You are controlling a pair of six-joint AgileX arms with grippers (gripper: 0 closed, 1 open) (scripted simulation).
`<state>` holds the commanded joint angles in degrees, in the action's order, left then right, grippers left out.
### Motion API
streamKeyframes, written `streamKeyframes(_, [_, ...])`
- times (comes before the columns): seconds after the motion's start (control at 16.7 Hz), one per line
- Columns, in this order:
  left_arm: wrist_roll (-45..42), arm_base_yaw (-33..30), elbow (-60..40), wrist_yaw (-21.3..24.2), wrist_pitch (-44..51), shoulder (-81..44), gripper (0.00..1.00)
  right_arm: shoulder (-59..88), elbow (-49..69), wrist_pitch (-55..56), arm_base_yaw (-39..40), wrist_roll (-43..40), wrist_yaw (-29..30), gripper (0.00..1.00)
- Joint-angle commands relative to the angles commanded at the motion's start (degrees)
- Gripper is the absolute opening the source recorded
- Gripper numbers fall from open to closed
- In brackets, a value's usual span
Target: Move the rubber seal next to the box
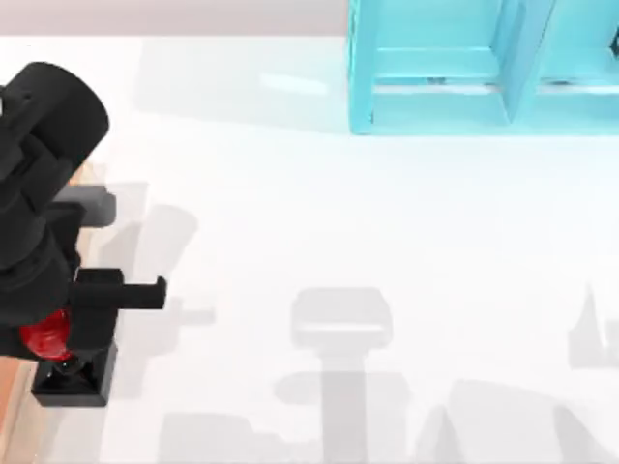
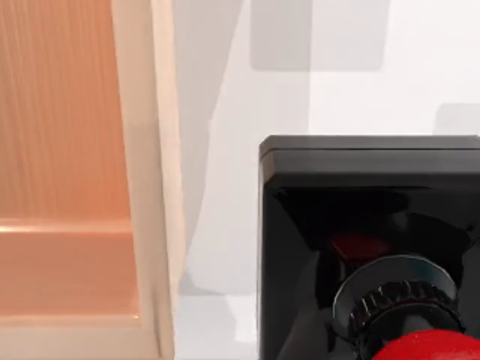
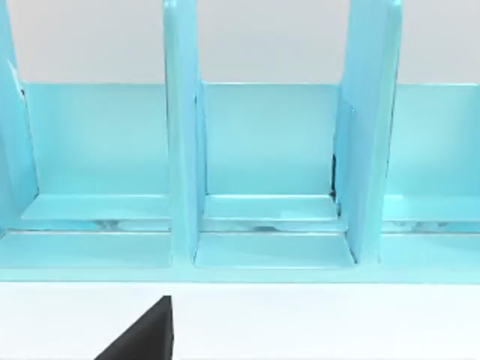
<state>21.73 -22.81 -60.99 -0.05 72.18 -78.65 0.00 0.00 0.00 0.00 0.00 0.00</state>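
Rubber seal (image 1: 60,358) under left gripper (image 1: 73,333) beside box (image 2: 142,187), fingers' state untellable.

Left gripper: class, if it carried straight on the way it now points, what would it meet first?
The left gripper points down at the seal, so it would meet the seal's red knob first, then the black base beside the box. How far above the knob it is cannot be told.

Glossy red knob on the rubber seal (image 1: 60,353) with its glossy black base, smooth light-wood box (image 2: 142,187), glossy cyan shelf frame (image 3: 180,150)
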Motion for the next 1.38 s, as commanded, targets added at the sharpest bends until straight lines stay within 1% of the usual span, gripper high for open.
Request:
streamKeyframes(0.12, [-0.03, 0.13, 2.90, 0.03, -2.91, -0.05, 0.00, 0.00, 0.00, 0.00, 0.00, 0.00, 0.00, 1.00])
streamKeyframes(0.36, [-0.04, 0.14, 3.47, 0.04, -3.50, -0.16, 0.00, 0.00, 0.00, 0.00, 0.00, 0.00, 0.00, 1.00])
streamKeyframes(1.14, [-0.04, 0.14, 3.47, 0.04, -3.50, -0.16, 0.98, 0.00, 0.00, 0.00, 0.00, 0.00, 0.00, 1.00])
streamKeyframes(1.2, [-0.04, 0.14, 3.47, 0.04, -3.50, -0.16, 1.00, 0.00, 0.00, 0.00, 0.00, 0.00, 0.00, 1.00])
streamKeyframes(1.38, [-0.04, 0.14, 3.47, 0.04, -3.50, -0.16, 1.00, 0.00, 0.00, 0.00, 0.00, 0.00, 0.00, 1.00])
